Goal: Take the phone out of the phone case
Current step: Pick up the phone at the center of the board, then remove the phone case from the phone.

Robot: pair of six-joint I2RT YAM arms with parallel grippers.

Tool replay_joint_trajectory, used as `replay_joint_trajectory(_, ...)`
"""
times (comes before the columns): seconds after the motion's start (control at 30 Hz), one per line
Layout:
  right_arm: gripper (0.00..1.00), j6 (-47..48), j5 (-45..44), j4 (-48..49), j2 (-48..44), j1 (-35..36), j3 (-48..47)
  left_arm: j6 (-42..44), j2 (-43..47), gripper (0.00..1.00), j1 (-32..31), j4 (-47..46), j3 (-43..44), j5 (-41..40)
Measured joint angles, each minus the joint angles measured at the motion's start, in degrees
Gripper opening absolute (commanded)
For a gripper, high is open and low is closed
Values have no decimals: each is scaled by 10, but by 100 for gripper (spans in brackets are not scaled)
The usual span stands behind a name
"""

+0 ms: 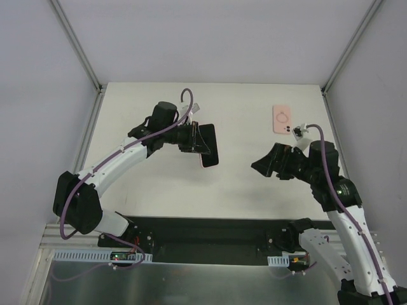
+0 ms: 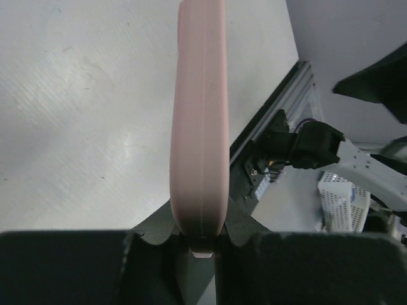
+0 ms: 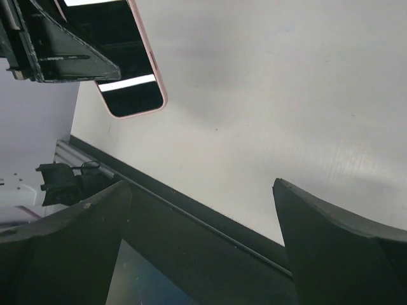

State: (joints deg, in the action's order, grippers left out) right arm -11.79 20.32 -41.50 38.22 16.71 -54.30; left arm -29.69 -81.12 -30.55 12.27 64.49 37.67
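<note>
Phone left; phone case far right on table.

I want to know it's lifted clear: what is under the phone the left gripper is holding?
Bare white table shows beside and below the raised phone; the patch straight beneath it is covered in the top view.

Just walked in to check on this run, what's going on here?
The left gripper is shut on the phone and holds it up off the table, with its dark screen turned toward the right arm. The pink phone case lies flat on its own toward the table's far right corner. The right gripper is open and empty, hovering between the two. The phone looks to be out of its case.
</note>
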Motion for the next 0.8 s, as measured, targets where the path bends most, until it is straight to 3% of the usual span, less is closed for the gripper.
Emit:
replay_joint_trajectory(0.23, 96, -112, 138, 200, 33, 2, 154, -109, 4, 0, 12, -97, -39, 91)
replay_joint_trajectory(0.53, 99, -253, 212, 418, 73, 35, 174, -276, 8, 0, 55, -309, -114, 179)
replay_joint_trajectory(0.73, 86, -323, 210, 518, 133, 90, 174, -332, 12, 0, 54, -406, -116, 209)
replay_joint_trajectory(0.8, 77, -345, 207, 547, 153, 100, 174, -345, 13, 0, 54, -425, -116, 216)
